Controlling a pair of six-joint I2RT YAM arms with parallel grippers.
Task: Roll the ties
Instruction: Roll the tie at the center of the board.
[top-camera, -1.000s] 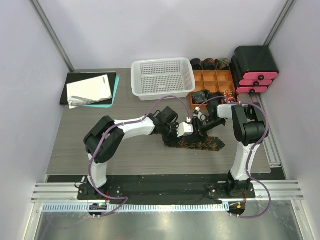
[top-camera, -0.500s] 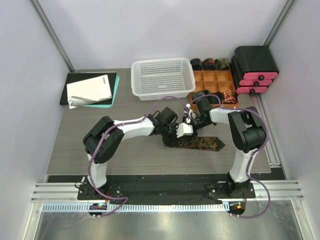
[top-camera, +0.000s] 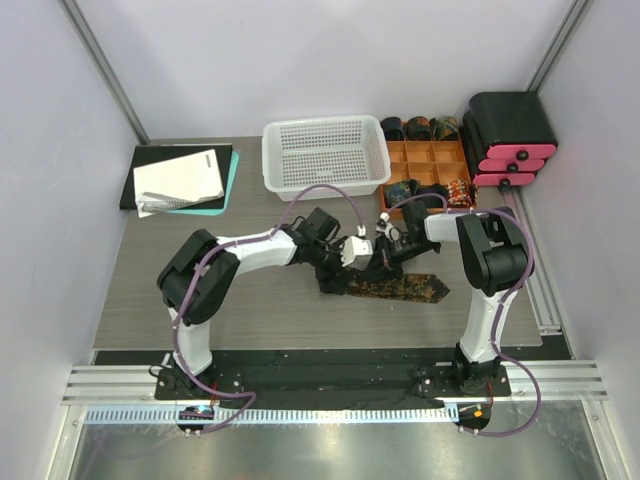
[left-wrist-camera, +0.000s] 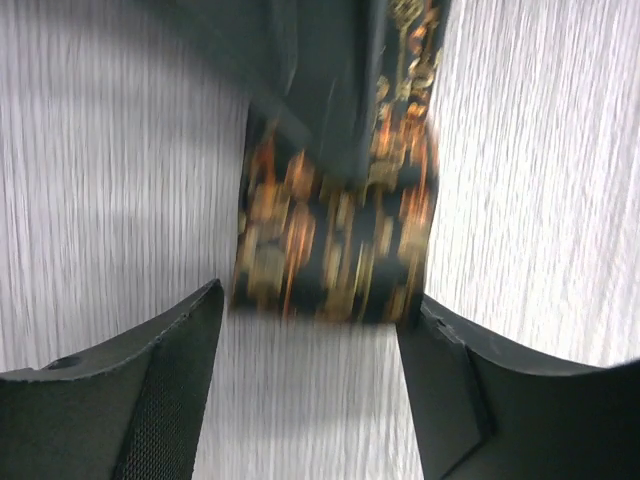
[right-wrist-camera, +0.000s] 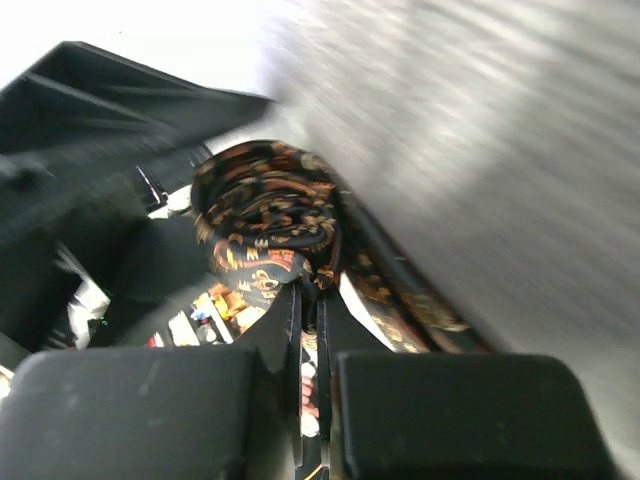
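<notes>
One tie (top-camera: 400, 289), brown-gold pattern, partly rolled, on desk (top-camera: 150, 285) just right of centre. Right tool (right-wrist-camera: 312, 312) clamped on it at the roll; left tool (left-wrist-camera: 312, 302) apart, straddling rolled end.

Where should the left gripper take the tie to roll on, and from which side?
Probably the rolled end of the tie, pinched across its width from above. It lies rolled up on the table with both long edges free, and the open left gripper straddles it there.
</notes>
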